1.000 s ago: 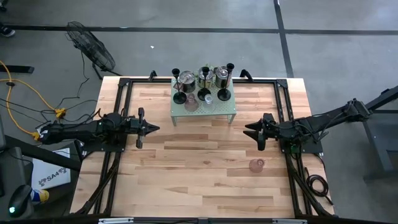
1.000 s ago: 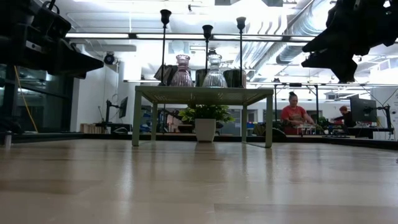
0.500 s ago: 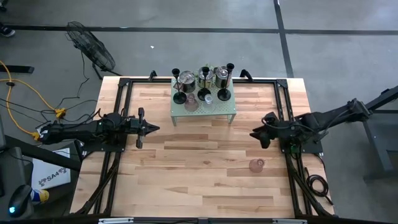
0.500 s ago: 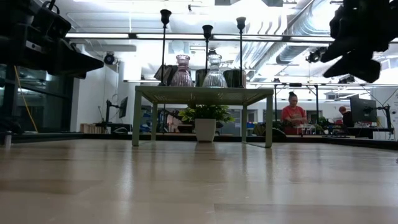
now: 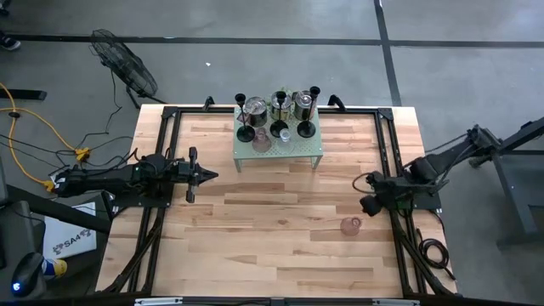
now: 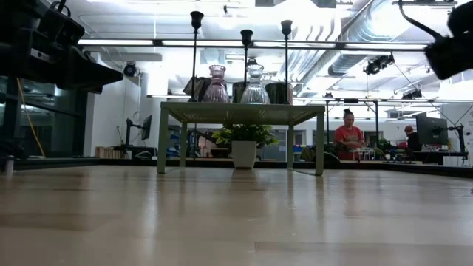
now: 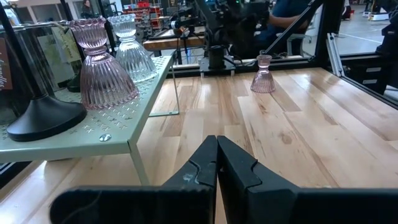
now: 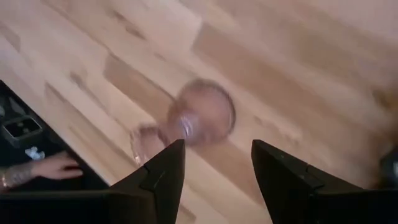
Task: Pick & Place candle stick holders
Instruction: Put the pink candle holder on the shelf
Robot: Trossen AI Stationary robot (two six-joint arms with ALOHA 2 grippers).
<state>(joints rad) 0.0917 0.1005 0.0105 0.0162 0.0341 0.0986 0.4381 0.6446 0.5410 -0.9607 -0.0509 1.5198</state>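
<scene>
Right claw [image 5: 367, 206]: spread, empty, above pink holder [image 5: 351, 225] standing alone near desk's [image 5: 255, 246] right edge. Left claw [image 5: 208, 176]: pressed together, left-centre. Remaining candle stick holders [image 5: 279, 115]: on far rack [image 5: 297, 149]. Middle boards bare.

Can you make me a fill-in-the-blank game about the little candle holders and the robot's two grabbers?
1. The lone pink glass holder stands on the wooden ____, away from the others.
2. The other holders stand on the pale ____ rack.
3. The left gripper's fingers are ____.
4. The right gripper is open above the ____ holder.

Missing words: table; green; shut; pink
</scene>
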